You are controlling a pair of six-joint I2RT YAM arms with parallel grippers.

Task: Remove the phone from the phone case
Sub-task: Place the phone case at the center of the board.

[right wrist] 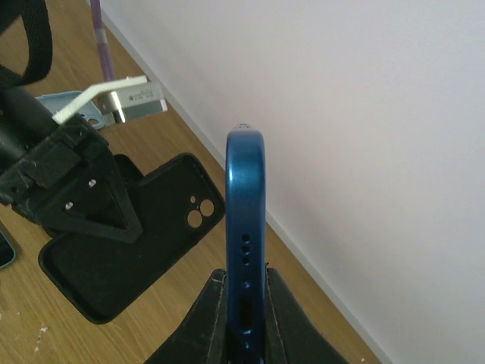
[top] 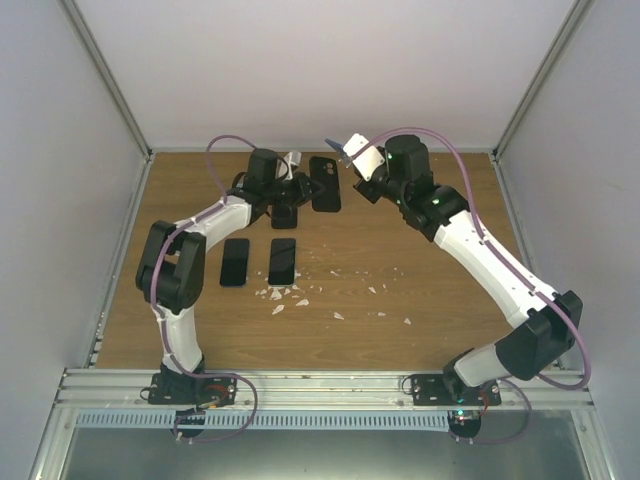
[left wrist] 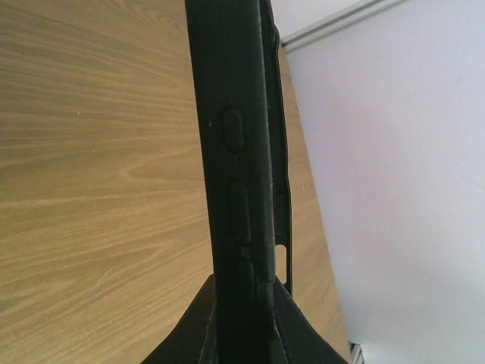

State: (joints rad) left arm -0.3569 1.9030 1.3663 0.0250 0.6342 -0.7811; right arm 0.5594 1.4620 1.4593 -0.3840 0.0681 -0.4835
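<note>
My left gripper (top: 300,190) is shut on one end of a black phone case (top: 325,184) and holds it well above the table at the back. The case is edge-on in the left wrist view (left wrist: 241,174), between the fingers (left wrist: 182,334). From the right wrist it looks empty (right wrist: 144,227), with wood showing through its camera holes. My right gripper (top: 346,152) is shut on a blue phone (right wrist: 246,205), raised to the right of the case and near the back wall. The phone's tip shows in the top view (top: 329,142).
Two dark phones (top: 234,262) (top: 283,260) lie flat side by side on the wooden table (top: 420,310), in front of the left gripper. White crumbs (top: 290,297) are scattered mid-table. The back wall (top: 330,70) is close behind both grippers, and side walls flank the table.
</note>
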